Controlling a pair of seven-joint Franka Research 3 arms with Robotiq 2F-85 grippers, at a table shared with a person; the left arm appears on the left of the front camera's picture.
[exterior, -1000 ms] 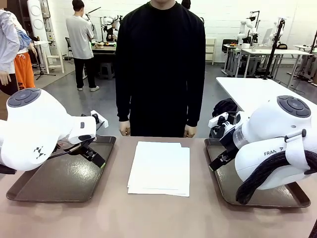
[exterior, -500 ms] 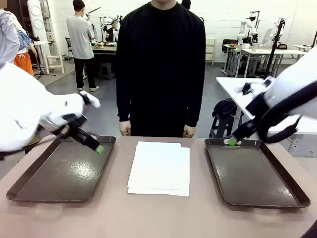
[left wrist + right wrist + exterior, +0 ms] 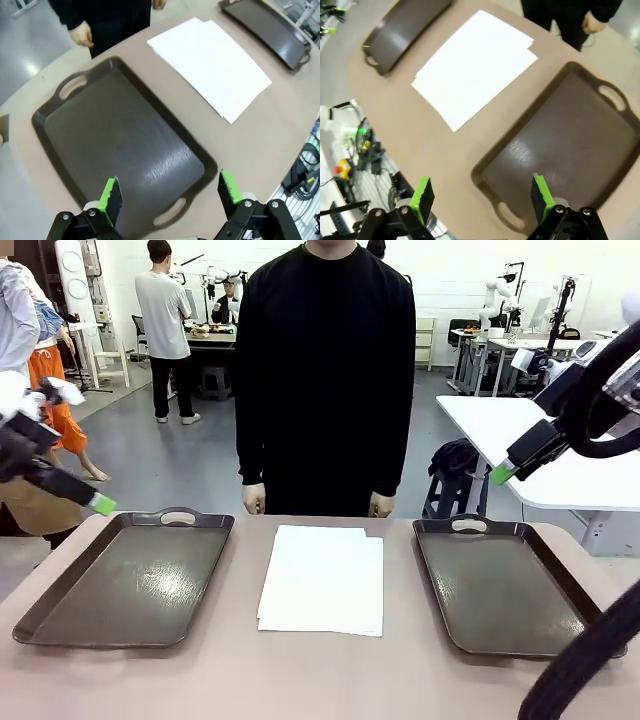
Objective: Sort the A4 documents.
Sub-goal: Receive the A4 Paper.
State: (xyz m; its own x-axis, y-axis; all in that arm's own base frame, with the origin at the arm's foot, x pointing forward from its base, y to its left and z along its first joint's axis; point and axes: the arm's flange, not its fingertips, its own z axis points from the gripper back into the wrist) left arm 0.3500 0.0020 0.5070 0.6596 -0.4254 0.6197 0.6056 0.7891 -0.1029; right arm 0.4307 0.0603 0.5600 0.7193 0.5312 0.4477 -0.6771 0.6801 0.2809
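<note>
Stacked mid-table, slightly fanned: A4 documents (image 3: 322, 580), between left tray (image 3: 130, 585) and right tray (image 3: 500, 590), touching neither. Raised well apart to the stack's left: left gripper (image 3: 100, 504), jaws wide, empty. Raised to its right: right gripper (image 3: 502, 473), likewise wide, empty.

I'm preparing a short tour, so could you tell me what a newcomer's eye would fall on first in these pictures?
A white stack of papers lies in the middle of the table, between the empty left tray and right tray, both dark. A person in black stands at the far edge right behind it. The left claw and right claw hang open in the air, one at each side.
</note>
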